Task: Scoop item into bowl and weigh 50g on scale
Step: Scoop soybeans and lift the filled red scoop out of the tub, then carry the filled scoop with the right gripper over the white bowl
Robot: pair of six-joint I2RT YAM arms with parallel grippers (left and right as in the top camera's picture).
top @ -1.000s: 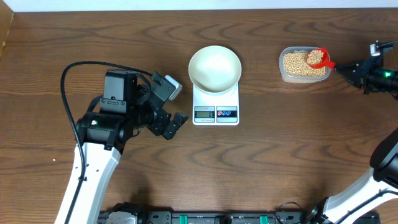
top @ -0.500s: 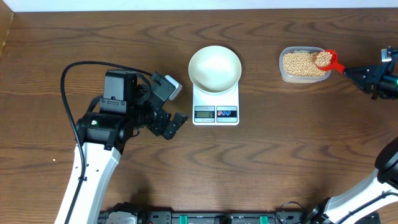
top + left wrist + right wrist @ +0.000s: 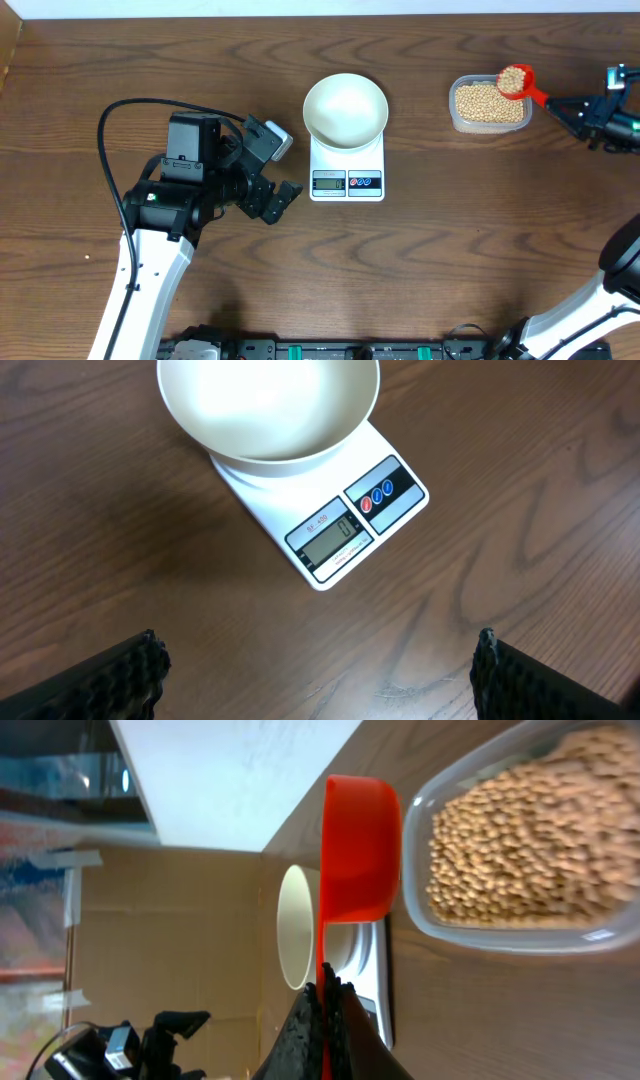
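Overhead, the small red plastic scoop (image 3: 515, 78) has risen out of the clear rounded-rectangular plastic container (image 3: 488, 105). A moment ago its cup lay low among the small round tan-yellow beans (image 3: 478, 102); now it stands over the container's far right corner, heaped with beans. The right hand (image 3: 556, 104) is pressed together on the scoop's handle and has drawn slightly toward the desk's right edge. By my reading, the loading is finished and the carry to the round white bowl (image 3: 345, 108) comes next. The bowl sits on the small white rectangular kitchen scale (image 3: 347, 165), well apart from the scoop to its right, and looks empty, so nothing has been weighed yet.

The left hand (image 3: 287, 166) has not moved over this second. It hovers just left of the scale with its 2 fingers spread wide, holding nothing.

Several things are hard to read. The scale's grey display (image 3: 332, 537) is too small to make out from overhead; the left wrist view seems to show a single 0. In the right wrist view the scoop appears side-on, so its load is hidden there. The right arm is cut off by the frame edge, and the brown wooden desk (image 3: 450, 270) hides nothing else of note.
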